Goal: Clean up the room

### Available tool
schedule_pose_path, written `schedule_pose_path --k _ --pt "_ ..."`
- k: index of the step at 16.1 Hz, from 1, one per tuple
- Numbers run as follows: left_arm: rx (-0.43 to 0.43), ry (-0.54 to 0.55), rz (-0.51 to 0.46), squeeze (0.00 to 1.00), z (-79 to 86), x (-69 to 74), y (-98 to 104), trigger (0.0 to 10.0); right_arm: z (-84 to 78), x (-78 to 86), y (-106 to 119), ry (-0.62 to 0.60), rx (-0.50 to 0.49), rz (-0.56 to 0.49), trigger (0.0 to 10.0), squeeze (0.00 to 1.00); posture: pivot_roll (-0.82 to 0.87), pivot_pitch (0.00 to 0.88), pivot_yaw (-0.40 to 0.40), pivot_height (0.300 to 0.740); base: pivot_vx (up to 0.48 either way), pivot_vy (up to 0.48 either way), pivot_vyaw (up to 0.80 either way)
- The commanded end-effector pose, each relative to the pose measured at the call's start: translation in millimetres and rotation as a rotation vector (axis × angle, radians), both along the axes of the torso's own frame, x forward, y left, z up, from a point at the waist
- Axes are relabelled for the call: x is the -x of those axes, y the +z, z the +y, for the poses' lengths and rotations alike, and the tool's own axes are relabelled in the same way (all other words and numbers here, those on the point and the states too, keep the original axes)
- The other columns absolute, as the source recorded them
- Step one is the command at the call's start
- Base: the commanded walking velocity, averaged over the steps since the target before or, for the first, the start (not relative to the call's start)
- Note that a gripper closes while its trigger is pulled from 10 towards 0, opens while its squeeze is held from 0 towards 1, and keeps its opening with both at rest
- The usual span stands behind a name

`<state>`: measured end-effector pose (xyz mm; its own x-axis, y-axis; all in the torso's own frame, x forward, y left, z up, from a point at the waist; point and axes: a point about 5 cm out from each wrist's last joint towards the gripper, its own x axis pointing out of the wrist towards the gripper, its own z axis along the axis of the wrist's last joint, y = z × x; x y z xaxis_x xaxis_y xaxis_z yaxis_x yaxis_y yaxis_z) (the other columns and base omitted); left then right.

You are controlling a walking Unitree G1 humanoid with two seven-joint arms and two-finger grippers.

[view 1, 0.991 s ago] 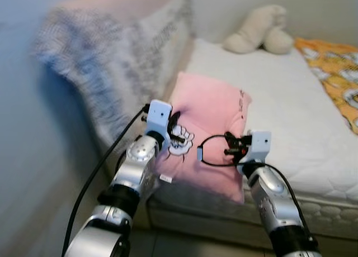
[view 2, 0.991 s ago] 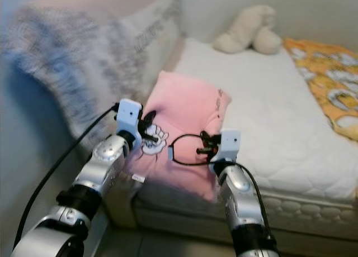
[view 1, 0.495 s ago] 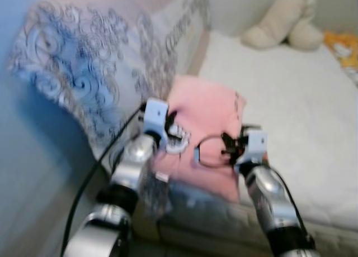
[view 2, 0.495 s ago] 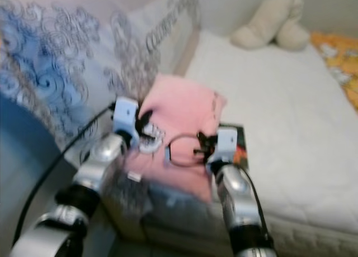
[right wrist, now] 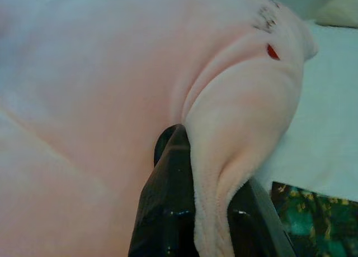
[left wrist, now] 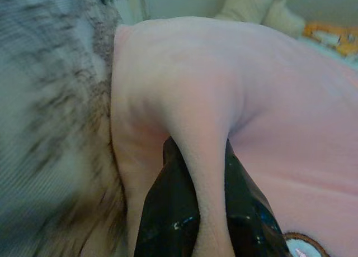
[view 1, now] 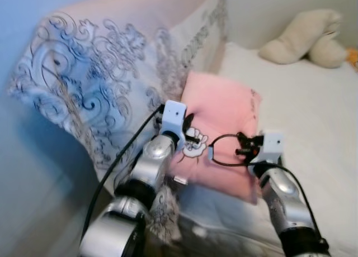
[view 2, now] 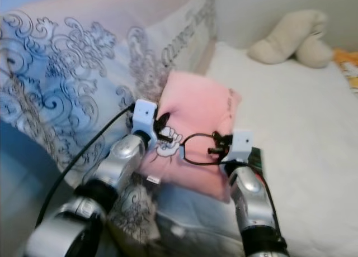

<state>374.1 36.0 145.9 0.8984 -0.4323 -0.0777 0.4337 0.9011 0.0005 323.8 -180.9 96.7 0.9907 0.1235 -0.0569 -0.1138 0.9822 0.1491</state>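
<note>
- both grippers, left gripper (view 1: 189,135) and right gripper (view 1: 241,152), still have their jaws pinched shut on folds of the pink pillow (view 1: 224,120), near left corner of the bed (view 1: 302,100)
- view swung left in the last second, pillow's barely shifted, so it's likely being carried to the patterned bedding (view 1: 100,89)
- plush toy (view 1: 305,39) sits far right

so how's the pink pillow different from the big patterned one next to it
The pink pillow is plain pink with a small cartoon patch; the patterned pillow is pale with blue-grey scrollwork. The pink pillow is much smaller. The pink pillow is pinched on both sides by the left gripper and right gripper; the patterned pillow leans ungripped. Only the patterned one sits at the mattress edge.
</note>
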Motion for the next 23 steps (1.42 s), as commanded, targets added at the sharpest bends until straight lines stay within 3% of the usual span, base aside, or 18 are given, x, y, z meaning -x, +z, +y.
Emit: schedule_pose_path --k 1,2,4,5,8,12,16,17,19,20,23 --pt "0.007 0.01 -0.059 0.0 -12.4 -7.7 22.9 10.0 -23.8 -2.7 1.2 -0.083 0.026 0.013 10.0 0.0 0.06 0.053 0.02 0.74 0.0 0.0 0.0" --pt "-0.013 0.029 -0.041 0.0 -13.9 -12.9 27.8 10.0 -30.9 -7.2 3.0 -0.087 0.013 0.021 10.0 0.0 0.05 0.092 0.028 0.74 0.0 0.0 0.0" --pt "-0.009 0.066 -0.021 0.0 -10.3 -16.6 29.2 10.0 -31.0 -15.1 -0.4 -0.081 0.079 0.056 10.0 0.0 0.04 0.174 0.039 0.74 0.0 0.0 0.0" --pt "-0.04 0.106 -0.017 0.0 -5.8 -19.3 28.5 10.0 -22.4 -24.1 -6.9 -0.044 0.094 0.112 10.0 0.0 0.04 0.225 0.034 0.74 0.0 0.0 0.0" --pt "-0.103 0.184 -0.011 0.0 8.5 -21.0 19.4 10.0 0.0 -30.8 -15.0 0.017 0.139 0.169 10.0 0.0 0.05 0.289 0.021 0.74 0.0 0.0 0.0" --pt "-0.09 0.238 -0.003 0.0 22.5 -23.0 15.8 10.0 26.0 -38.8 -14.9 0.083 0.201 0.186 10.0 0.0 0.08 0.336 -0.006 0.74 0.0 0.0 0.0" --pt "-0.051 0.219 -0.03 0.0 19.8 -26.1 27.2 10.0 27.1 -43.6 -8.8 0.075 0.233 0.167 10.0 0.0 0.08 0.341 -0.029 0.74 0.0 0.0 0.0" --pt "-0.069 0.216 -0.069 1.0 20.2 -27.6 33.7 10.0 25.8 -44.5 -7.4 0.047 0.167 0.166 10.0 1.0 0.07 0.329 -0.034 0.74 0.0 0.0 0.0" --pt "-0.069 0.219 -0.084 1.0 19.6 -27.2 34.3 10.0 24.9 -43.9 -7.8 0.043 0.156 0.161 10.0 1.0 0.08 0.316 -0.032 0.74 0.0 0.0 0.0" --pt "-0.039 0.206 -0.014 1.0 7.1 -18.9 16.5 10.0 23.6 -39.9 -12.5 0.042 0.175 0.15 10.0 1.0 0.1 0.292 -0.037 0.74 0.0 0.0 0.0" --pt "-0.08 0.157 -0.033 1.0 -5.9 -13.1 11.9 10.0 25.2 -35.0 -19.1 0.068 0.192 0.152 10.0 1.0 0.08 0.243 -0.058 0.74 0.0 0.0 0.0"
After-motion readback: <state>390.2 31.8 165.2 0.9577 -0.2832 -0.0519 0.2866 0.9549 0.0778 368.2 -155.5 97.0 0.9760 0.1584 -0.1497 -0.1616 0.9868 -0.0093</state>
